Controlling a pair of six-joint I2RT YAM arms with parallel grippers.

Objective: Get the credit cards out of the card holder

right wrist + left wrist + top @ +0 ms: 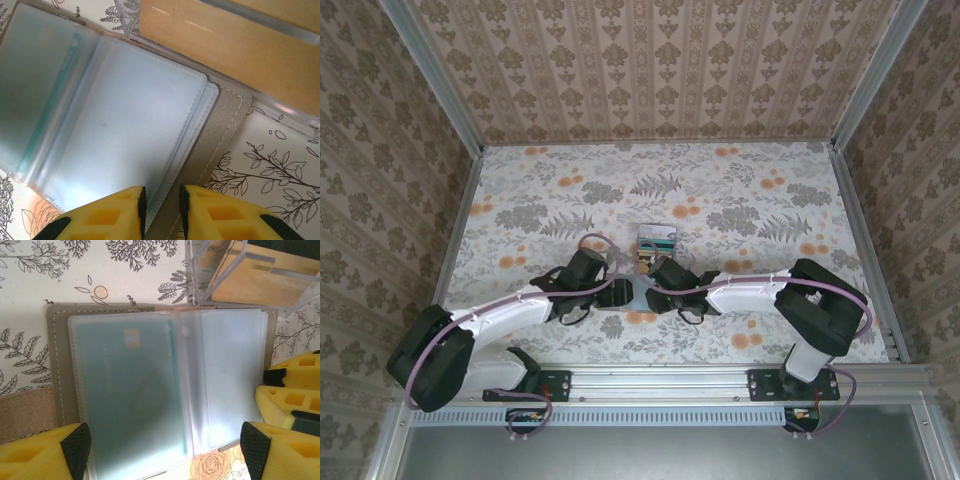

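The card holder (pixel 60 365) lies spread open on the floral bench (pixel 30 285). A teal-green credit card (pixel 125 405) sits sleeved in its left pocket, and its far edge is just beside a clear stand (pixel 250 280). My left tool (pixel 165 447) hangs with fingers spread wide astride the holder's near edge, a brown strap off its left rim. My right tool (pixel 162 207) has its fingers almost together at the right pocket's near rim, and I cannot tell whether it pinches the sheet.
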